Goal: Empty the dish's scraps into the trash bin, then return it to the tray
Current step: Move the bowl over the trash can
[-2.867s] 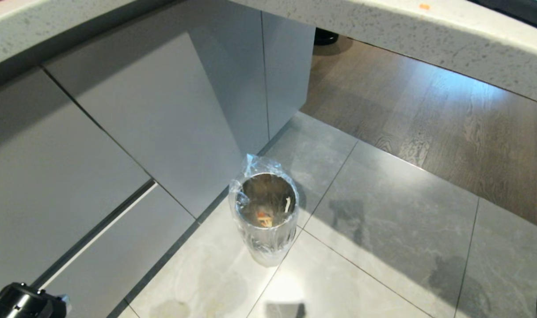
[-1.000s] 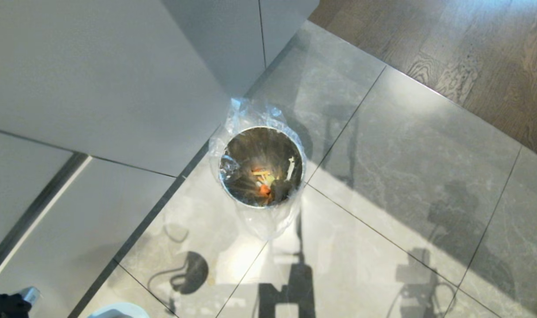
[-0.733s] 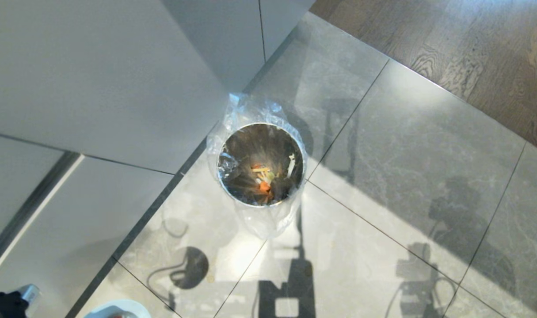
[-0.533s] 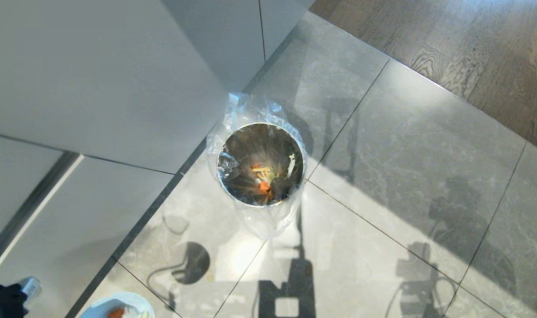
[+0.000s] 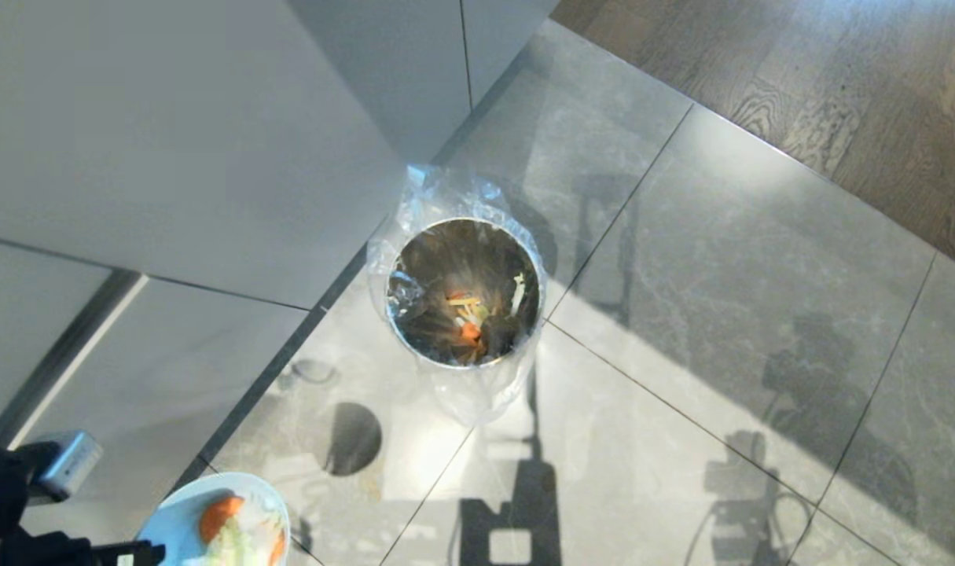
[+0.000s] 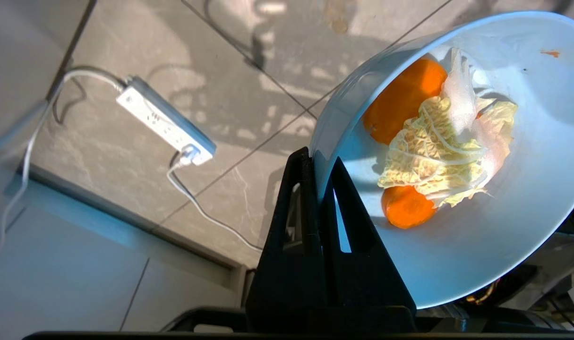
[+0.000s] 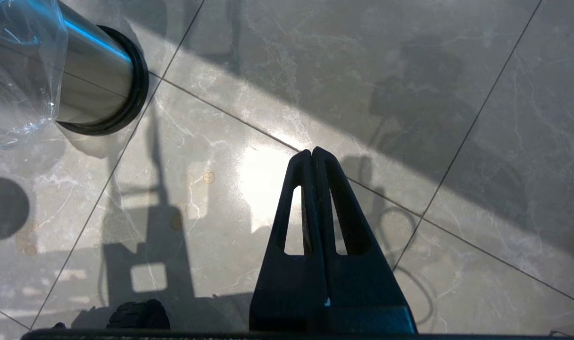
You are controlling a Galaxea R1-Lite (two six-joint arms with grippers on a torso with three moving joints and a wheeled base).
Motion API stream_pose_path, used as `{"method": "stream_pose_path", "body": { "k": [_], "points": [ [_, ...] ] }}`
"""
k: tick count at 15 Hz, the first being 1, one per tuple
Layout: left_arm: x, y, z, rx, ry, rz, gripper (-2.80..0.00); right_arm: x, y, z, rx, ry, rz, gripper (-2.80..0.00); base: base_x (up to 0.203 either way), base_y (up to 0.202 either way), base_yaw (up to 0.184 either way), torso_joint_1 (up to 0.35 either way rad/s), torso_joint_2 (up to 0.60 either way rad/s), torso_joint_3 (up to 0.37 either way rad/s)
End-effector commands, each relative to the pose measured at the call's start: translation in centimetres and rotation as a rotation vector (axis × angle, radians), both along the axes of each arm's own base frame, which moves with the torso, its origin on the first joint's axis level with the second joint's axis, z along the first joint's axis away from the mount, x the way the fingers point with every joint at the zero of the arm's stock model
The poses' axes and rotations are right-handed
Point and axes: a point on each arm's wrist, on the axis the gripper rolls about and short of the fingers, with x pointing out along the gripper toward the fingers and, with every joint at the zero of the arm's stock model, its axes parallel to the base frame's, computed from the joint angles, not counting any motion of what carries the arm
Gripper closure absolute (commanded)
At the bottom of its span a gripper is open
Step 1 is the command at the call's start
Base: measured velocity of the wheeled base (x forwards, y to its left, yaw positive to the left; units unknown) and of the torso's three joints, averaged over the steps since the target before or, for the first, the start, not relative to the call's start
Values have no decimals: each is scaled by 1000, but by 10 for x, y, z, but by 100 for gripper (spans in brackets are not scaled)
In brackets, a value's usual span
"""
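Pinching the dish (image 6: 480,212) by its rim, the left tool (image 6: 321,163) has its jaws closed tight on the thin wall; the right tool (image 7: 312,156) hangs closed and empty, near the trash bin (image 5: 463,292). The dish sits well apart from the trash bin, on the cabinet (image 5: 178,134) side, with the scraps (image 6: 433,146) aboard and not yet tipped. Risk: tipping before reaching the bin mouth would drop scraps on the floor (image 5: 681,299). The loose liner (image 5: 446,189) could snag the rim. Floor beyond the bin lies open; the cabinet crowds one side.
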Motion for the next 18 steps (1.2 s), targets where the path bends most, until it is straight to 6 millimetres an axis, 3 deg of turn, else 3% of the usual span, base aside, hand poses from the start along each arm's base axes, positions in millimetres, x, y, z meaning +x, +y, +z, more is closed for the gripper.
{"method": "stream_pose_path", "body": {
  "k": [1, 7, 15, 18],
  "points": [
    [9, -2, 10, 18, -24, -25, 0, 0, 0, 0, 0, -1, 0, 0, 0, 0, 0, 0, 0, 0],
    [34, -9, 29, 79, -88, -96, 0, 0, 0, 0, 0, -1, 0, 0, 0, 0, 0, 0, 0, 0],
    [53, -27, 30, 159, -166, -261, 0, 0, 0, 0, 0, -1, 0, 0, 0, 0, 0, 0, 0, 0],
    [70, -36, 27, 187, -200, -288, 0, 0, 0, 0, 0, -1, 0, 0, 0, 0, 0, 0, 0, 0]
  ]
}}
